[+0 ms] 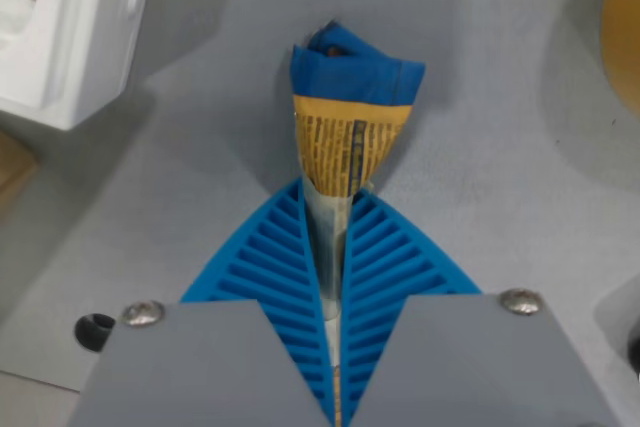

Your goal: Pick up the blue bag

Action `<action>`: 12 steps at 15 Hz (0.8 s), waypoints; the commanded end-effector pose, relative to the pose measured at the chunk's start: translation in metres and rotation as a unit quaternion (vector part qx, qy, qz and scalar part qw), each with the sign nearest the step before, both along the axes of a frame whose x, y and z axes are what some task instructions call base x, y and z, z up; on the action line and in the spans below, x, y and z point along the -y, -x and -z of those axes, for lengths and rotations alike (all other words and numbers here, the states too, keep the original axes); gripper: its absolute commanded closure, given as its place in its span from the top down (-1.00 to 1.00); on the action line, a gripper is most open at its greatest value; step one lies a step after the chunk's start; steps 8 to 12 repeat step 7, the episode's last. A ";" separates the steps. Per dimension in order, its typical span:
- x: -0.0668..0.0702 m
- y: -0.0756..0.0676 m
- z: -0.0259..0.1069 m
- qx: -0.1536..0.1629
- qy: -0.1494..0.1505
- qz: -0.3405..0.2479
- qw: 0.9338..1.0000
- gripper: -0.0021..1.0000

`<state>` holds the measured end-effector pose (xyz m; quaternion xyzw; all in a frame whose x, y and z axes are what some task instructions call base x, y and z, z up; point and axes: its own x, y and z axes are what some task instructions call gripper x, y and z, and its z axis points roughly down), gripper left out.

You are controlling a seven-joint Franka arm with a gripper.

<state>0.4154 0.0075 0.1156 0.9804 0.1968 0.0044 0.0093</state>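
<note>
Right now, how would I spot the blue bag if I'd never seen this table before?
Start from the grey table and find the two ribbed blue jaws at the bottom of the wrist view. Pinched between them, pointing up the picture, is the blue bag. Its top is blue, and below that is a yellow band with black print; nothing else nearby has those colours, the white box being plain.

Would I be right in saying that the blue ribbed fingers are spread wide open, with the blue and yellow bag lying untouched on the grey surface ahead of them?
Not quite. The wrist view shows the gripper closed on the blue bag: its blue ribbed fingers pinch the bag's narrow end between them. The bag is indeed blue and yellow, over the grey surface.
</note>
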 end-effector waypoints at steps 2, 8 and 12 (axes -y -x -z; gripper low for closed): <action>0.004 0.008 -0.017 0.042 0.020 -0.011 0.999 -1.00; 0.004 0.012 -0.042 0.029 0.019 -0.011 0.999 -1.00; 0.004 0.012 -0.042 0.029 0.019 -0.011 0.999 -1.00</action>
